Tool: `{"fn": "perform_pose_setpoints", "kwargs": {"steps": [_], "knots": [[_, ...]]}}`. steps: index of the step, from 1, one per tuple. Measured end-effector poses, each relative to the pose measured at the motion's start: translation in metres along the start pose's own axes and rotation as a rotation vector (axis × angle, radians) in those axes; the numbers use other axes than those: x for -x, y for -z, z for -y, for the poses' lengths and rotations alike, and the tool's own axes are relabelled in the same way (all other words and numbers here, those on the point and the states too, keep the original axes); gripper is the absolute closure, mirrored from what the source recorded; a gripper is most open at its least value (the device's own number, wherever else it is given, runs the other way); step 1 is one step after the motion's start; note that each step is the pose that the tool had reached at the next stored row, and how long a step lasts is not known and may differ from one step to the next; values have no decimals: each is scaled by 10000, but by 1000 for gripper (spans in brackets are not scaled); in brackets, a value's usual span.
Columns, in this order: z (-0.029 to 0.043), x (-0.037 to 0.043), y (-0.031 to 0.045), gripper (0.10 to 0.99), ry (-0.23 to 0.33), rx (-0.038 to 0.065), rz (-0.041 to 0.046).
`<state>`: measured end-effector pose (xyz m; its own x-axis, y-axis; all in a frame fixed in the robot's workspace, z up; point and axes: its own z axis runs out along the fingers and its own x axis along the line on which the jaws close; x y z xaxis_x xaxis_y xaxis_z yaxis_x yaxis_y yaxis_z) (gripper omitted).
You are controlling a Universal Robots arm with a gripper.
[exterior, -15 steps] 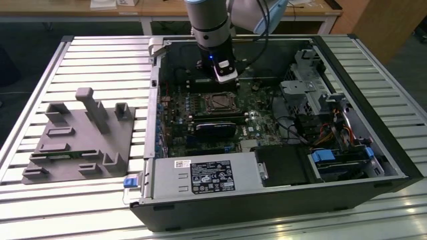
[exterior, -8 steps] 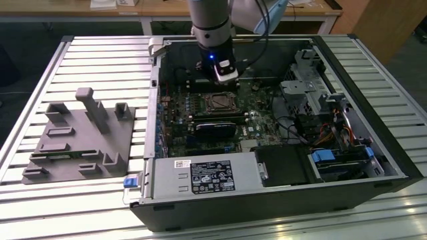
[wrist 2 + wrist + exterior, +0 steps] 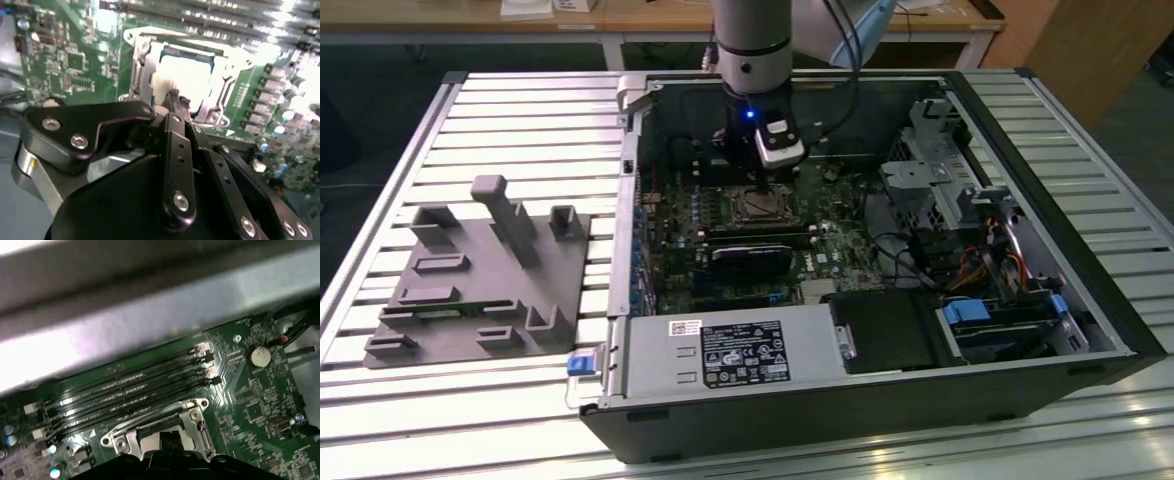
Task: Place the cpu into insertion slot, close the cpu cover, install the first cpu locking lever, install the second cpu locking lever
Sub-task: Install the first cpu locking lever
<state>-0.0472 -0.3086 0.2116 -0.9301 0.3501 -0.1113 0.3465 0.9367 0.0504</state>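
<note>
Your gripper (image 3: 176,96) is moving slowly right over the slot (image 3: 150,70), fingers (image 3: 173,100) pinched together at the tips and holding nothing I can make out, since the cpu (image 3: 187,75) already sits in the socket under the cover (image 3: 222,90).

In the second wrist view the claw (image 3: 176,97) stands in front of the socket (image 3: 185,75), hiding its near edge, and glare washes out the chip (image 3: 187,72) so its surface cannot be read. The claw's body runs off the picture's edge. In the first wrist view the socket's metal frame (image 3: 192,415) is cut by the black claw parts (image 3: 170,440), and a blurred grey case wall (image 3: 150,330) hides the board beyond. In the exterior view the locking levers are too small to tell.
</note>
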Motion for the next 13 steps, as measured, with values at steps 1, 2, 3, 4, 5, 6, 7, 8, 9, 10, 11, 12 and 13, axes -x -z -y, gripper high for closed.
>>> {"fn": "perform_pose_setpoints", "kwargs": {"steps": [1, 2, 3, 4, 5, 6, 7, 8, 9, 10, 11, 12, 13], "knots": [[18, 7, -2, 980, 0, -13, -40], [39, 15, -4, 980, 0, -26, -73], [60, 23, -6, 980, -2, -38, -106], [81, 31, -7, 980, -4, -53, -142], [100, 38, -9, 980, -5, -65, -177], [118, 45, -12, 980, -6, -78, -215], [135, 52, -14, 980, -7, -94, -255], [143, 56, -15, 980, -7, -104, -283], [143, 56, -15, 980, -7, -104, -284], [143, 56, -15, 980, -8, -104, -284], [143, 56, -15, 980, -8, -105, -284], [143, 56, -15, 980, -8, -105, -285], [144, 56, -14, 980, -8, -106, -285]]}}
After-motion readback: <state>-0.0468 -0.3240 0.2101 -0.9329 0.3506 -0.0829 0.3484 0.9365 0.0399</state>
